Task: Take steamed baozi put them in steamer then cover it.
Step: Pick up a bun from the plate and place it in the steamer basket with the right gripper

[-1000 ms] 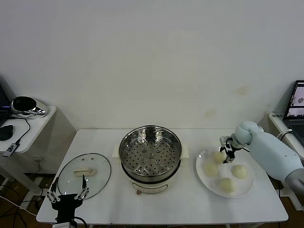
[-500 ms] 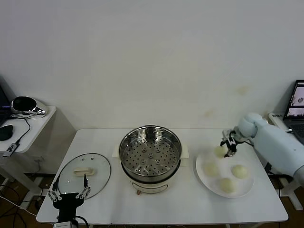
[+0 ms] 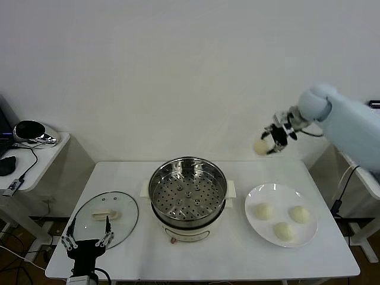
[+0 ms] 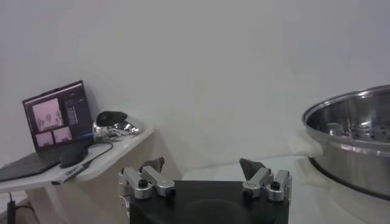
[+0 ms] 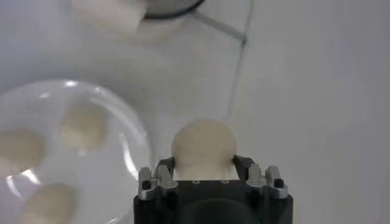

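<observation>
**A:** so where's everything at right now? can't work out what the right arm is doing

**B:** right pincer [image 3: 268,141] is up in the air above the desk's [image 3: 202,249] back right area, clamped on one baozi [image 3: 260,146]. the wrist cam shows that bun [image 5: 203,145] wedged between the two fingers [image 5: 159,175], so it's a proper grip. the other three buns [image 3: 284,215] sit on the white plate [image 3: 255,228] near the right edge of the desk, below the raised arm.

**A:** and the steamer?

**B:** steamer [image 3: 187,195] is dead centre on the desk, shiny pot on a cream base, perforated tray visible inside, nothing on it. the glass cover [image 3: 107,217] lies flat near the front left corner, handle up, well apart from the pot.

**A:** left arm?

**B:** parked. left pincer [image 3: 88,241] is held up in the air at the front left edge, fingers spread wide with nothing between them. its own cam shows both fingertips [image 4: 151,164] apart, with the steamer's wall off to one side.
</observation>
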Motion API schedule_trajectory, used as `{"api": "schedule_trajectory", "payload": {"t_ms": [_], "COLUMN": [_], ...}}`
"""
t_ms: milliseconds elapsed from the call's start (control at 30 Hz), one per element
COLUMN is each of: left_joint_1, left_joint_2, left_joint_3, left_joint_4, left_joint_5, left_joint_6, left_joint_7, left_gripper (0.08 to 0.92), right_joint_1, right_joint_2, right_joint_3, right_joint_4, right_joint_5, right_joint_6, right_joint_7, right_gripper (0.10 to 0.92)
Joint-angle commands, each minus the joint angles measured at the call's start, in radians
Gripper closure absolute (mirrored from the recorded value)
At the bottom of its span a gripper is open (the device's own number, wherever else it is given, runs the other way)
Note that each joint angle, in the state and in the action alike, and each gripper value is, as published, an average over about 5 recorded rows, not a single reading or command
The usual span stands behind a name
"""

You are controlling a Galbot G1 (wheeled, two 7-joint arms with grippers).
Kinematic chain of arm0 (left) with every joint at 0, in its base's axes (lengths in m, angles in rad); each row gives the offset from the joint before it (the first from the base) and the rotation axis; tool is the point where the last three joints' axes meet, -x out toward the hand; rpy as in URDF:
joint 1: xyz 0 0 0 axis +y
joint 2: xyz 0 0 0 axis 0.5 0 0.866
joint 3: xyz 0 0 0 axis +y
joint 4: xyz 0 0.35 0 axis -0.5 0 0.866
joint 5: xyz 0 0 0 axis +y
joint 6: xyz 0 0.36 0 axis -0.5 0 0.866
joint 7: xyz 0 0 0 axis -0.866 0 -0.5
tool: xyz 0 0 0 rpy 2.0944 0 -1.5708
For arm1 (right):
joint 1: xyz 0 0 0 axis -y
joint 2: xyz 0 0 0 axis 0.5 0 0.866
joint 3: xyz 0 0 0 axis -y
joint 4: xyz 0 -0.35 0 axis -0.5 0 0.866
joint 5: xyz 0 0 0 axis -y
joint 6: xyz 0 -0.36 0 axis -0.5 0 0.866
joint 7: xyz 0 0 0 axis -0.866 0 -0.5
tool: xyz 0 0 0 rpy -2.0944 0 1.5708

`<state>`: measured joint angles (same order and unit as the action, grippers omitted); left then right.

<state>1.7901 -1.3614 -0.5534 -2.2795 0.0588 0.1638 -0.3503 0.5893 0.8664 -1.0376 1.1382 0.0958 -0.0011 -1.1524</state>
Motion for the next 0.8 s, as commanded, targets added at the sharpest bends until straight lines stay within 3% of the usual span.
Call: {"api": "schedule_trajectory", "payload": {"t_ms": [33, 233, 567, 800], "left_joint_1": [-0.003, -0.016, -0.025, -0.025], "left_joint_2": [0.002, 0.0, -0.013, -0.024], "left_joint_3": [-0.003, -0.01, -0.027, -0.029], "left_joint_4": [-0.001, 0.001, -0.01, -0.019], "left_joint_5": [-0.003, -0.004, -0.007, -0.006], "left_joint_6": [0.001, 0.004, 0.012, 0.014], "left_joint_7": [-0.001, 0.0, 0.0, 0.0], "left_gripper": [0.177, 0.177, 0.177, 0.177], "right_joint_1": [0.188, 0.127, 0.057, -0.024], "right_joint_2": [0.171, 0.264, 0.333, 0.369], "right_joint_3": [-0.167, -0.221, -0.272, -0.263], "right_joint_4": [0.04, 0.084, 0.102, 0.028], "right_joint_5": [0.185, 0.174, -0.055, -0.235], "right_joint_6": [0.076, 0.183, 0.375, 0.481], "right_joint_7": [0.014, 0.049, 0.116, 0.182], "right_gripper": [0.406, 0.406, 0.403, 0.398]}}
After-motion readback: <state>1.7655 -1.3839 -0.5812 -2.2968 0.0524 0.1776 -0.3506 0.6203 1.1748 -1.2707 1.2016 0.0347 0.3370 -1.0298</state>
